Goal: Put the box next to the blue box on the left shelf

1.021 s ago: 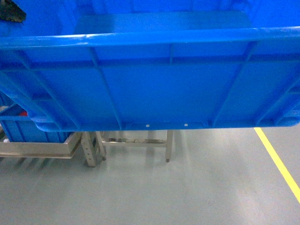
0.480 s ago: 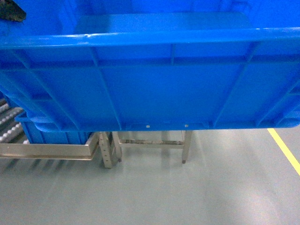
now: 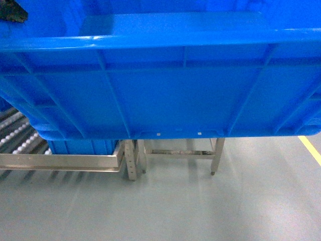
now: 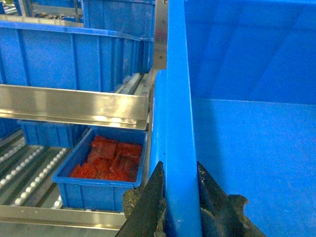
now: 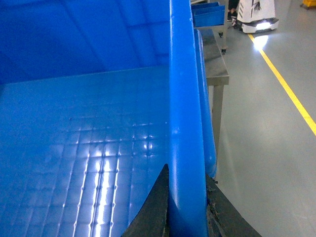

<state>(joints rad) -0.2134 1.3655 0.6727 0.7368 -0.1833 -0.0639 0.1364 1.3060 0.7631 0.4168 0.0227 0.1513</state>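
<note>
Each tool, left and right, pinches an opposite rim of the box, keeping it level over the open floor.

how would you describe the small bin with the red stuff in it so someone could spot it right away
Start at the big blue crate clamped at its rim by the left gripper, then look left to the metal roller shelf. On the lower level, just under the shiny steel rail, sits a small blue bin. Unlike the other blue crates on the level above, it is shallow and shows red pieces inside.
</note>
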